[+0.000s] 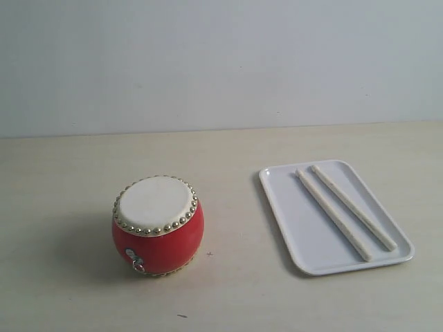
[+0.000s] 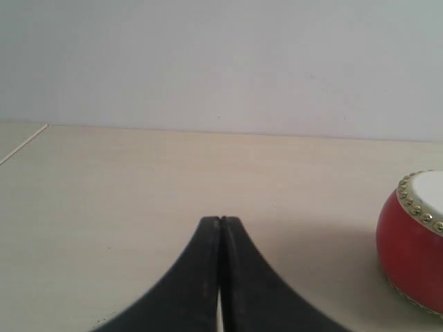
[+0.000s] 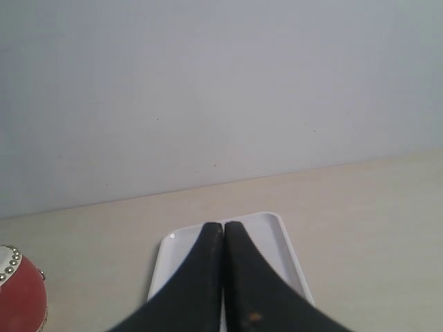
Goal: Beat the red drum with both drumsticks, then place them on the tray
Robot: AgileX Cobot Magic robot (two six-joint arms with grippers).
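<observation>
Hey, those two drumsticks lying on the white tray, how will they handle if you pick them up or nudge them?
Probably stiff and light: the drumsticks look slim, straight and wooden. Round, so a nudge may roll them, though the tray has a low rim to stop them.

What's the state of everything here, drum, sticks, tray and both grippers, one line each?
red drum: upright on the table, head up.
drumsticks: both lying side by side in the tray.
tray: flat on the table, holding both drumsticks.
left gripper: shut, empty.
right gripper: shut, empty.
</observation>
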